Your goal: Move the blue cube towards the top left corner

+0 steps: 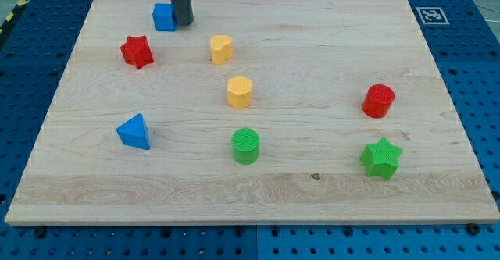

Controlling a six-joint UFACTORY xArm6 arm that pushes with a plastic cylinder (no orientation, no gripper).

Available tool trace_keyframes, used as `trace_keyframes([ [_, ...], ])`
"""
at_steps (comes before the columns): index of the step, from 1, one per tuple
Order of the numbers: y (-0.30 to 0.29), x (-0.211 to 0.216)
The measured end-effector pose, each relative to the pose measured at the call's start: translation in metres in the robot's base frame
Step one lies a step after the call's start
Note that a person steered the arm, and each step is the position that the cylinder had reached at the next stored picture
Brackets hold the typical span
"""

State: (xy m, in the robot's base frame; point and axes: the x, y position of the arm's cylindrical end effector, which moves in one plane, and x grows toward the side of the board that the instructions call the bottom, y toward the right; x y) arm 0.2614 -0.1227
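Note:
The blue cube (163,16) sits near the view's top left of the wooden board (328,190). My tip (183,23) stands right against the cube's right side, touching or nearly touching it. The dark rod rises from there out of the view's top.
A red star (137,51) lies below and left of the cube. A yellow heart (222,49) and a yellow hexagon (240,92) are in the middle. A blue triangle (134,132), green cylinder (245,146), green star (381,158) and red cylinder (379,101) lie lower down.

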Motion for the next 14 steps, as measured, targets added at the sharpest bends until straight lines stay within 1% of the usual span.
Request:
trace_keyframes([
  [3,0.011,0.011],
  [5,-0.020,-0.017],
  [6,-0.022,-0.024],
  [8,-0.008,0.007],
  [9,-0.008,0.015],
  [10,-0.008,0.015],
  [11,-0.033,0.020],
  [14,-0.041,0.024],
])
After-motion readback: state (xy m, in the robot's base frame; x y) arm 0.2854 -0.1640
